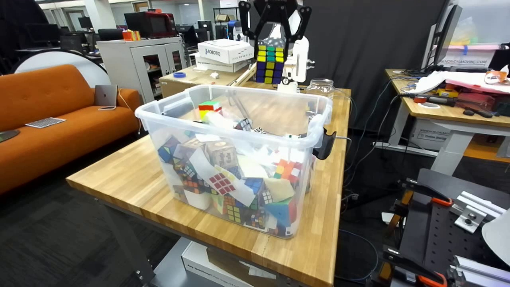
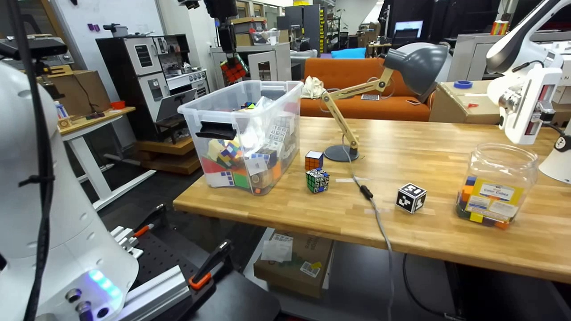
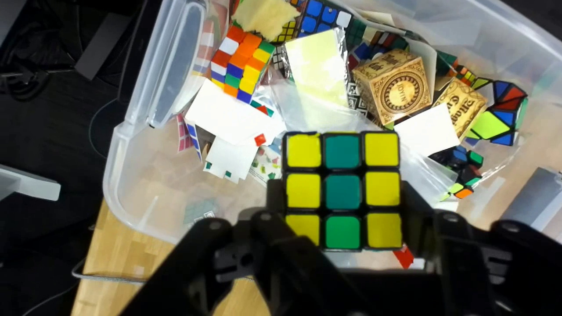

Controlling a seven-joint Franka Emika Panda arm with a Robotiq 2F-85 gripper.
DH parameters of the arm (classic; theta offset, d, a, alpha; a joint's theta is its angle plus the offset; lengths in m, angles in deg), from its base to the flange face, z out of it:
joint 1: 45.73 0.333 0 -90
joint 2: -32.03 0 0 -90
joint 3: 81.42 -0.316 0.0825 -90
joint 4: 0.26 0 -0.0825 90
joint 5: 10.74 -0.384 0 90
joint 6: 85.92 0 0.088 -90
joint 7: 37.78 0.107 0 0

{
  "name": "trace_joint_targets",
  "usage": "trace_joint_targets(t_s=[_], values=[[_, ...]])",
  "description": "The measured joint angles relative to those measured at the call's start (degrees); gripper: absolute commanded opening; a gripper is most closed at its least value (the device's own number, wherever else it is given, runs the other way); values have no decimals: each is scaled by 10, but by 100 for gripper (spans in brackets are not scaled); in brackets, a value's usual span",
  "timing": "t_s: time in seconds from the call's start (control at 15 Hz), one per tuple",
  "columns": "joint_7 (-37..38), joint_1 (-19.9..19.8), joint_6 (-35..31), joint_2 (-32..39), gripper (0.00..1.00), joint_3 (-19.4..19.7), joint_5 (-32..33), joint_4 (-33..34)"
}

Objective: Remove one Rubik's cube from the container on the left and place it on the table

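My gripper (image 1: 272, 54) is shut on a Rubik's cube (image 1: 270, 72). In the wrist view the cube (image 3: 342, 189) shows a yellow and green face between the two fingers (image 3: 340, 206). The cube (image 2: 234, 69) hangs above the rim of the clear container (image 2: 206, 114) in an exterior view. The container (image 1: 255, 135) stands on the wooden table (image 1: 127, 171) and holds several cubes, papers and plastic bags. The container's rim (image 3: 113, 175) lies below the gripper in the wrist view. The bottom of the container is partly hidden by its contents.
On the table beside the container stand an orange and white cube (image 2: 314, 161), a patterned cube (image 2: 317, 181), a desk lamp (image 2: 340, 153) with a cord, a black and white marker cube (image 2: 411, 198) and a clear jar (image 2: 496, 196). A white arm (image 2: 526, 98) stands beyond.
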Motion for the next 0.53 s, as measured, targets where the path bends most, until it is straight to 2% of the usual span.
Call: trace_joint_targets(t_s=[0.53], values=[[10,-2,-1,-7,62,-2,0,-8]])
